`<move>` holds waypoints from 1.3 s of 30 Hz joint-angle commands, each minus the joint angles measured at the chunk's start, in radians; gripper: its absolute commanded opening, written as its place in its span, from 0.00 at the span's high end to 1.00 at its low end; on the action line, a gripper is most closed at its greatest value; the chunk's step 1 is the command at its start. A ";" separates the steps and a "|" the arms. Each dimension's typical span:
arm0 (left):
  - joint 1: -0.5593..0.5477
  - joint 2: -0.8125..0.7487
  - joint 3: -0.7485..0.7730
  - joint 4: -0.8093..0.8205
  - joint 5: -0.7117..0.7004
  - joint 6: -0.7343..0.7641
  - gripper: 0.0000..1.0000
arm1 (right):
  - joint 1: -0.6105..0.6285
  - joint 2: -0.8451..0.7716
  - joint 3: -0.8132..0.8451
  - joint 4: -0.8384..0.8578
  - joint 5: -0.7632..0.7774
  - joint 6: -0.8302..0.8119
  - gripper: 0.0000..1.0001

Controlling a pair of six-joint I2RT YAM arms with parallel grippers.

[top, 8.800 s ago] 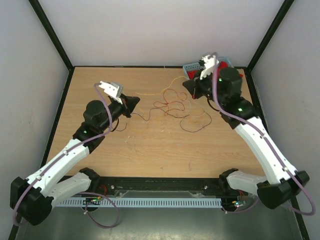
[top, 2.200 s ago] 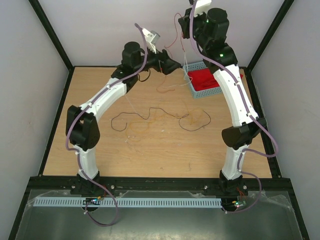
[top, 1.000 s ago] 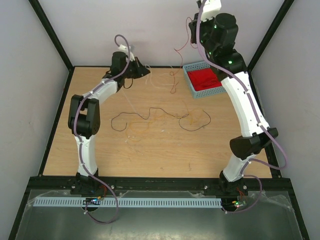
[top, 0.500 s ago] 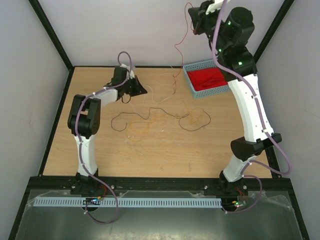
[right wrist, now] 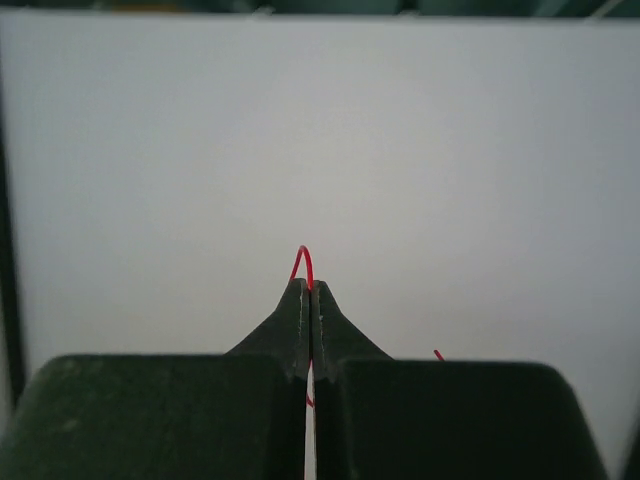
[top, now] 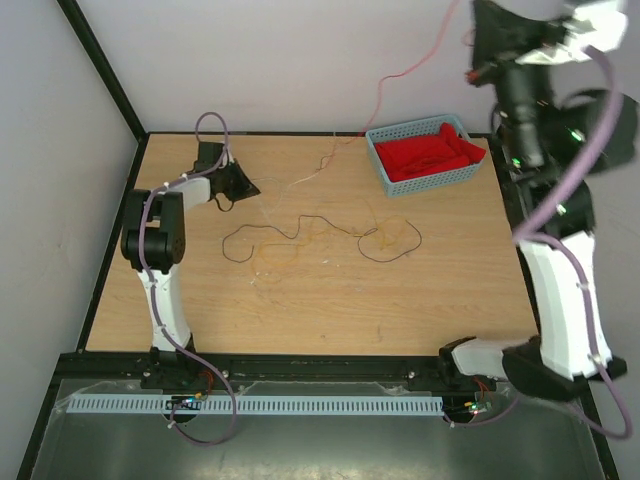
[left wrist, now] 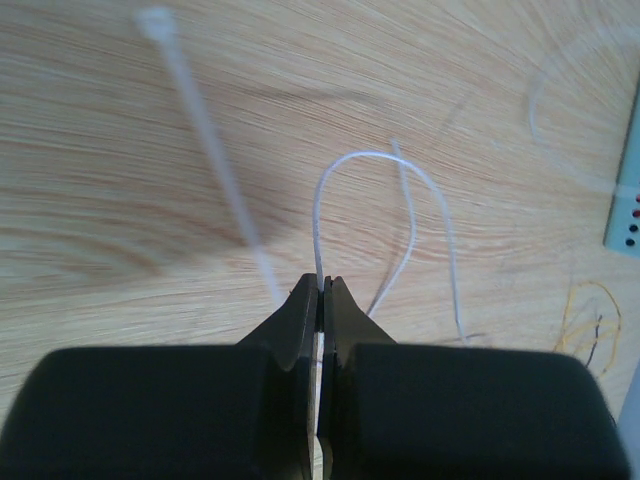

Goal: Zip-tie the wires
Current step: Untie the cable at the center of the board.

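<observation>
- Right gripper (top: pixel 480 45) is raised high at the far right, clenched on a single red strand (top: pixel 400 72). The strand runs down past the blue basket (top: pixel 388 172) to the table (top: pixel 300 310).
- The rest of the wires (top: pixel 300 232) lie loose and spread mid-table, not gathered.
- Left gripper (left wrist: pixel 320 290) is low at the far left, pinched shut on a thin white strand (left wrist: pixel 350 158). That is a wire, not a tie.
- Risk: the red strand still hangs slack, but more lift could pull it out of the pinch, drag it clear of the heap, or snag it on the basket rim.
- Risk: with the strands this scattered, a tie would likely catch only some of them.
- Only the top view shows the strand's full run and the heap.
- The right wrist view shows only the pinch against a blank wall (right wrist: pixel 450 150).
- Only the left wrist view clearly shows a white zip tie (left wrist: pixel 200 150) flat on the wood, beside the fingers.
</observation>
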 commanded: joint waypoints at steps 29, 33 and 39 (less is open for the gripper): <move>0.162 -0.068 0.122 -0.108 0.221 0.222 0.01 | -0.002 -0.118 -0.141 -0.088 -0.346 0.167 1.00; 0.178 -0.218 0.052 -0.106 0.263 0.267 0.01 | -0.002 -0.077 -0.122 -0.049 -0.429 0.234 1.00; 0.184 -0.536 -0.133 0.013 0.334 0.233 0.01 | -0.003 0.040 -0.028 -0.040 -0.529 0.259 1.00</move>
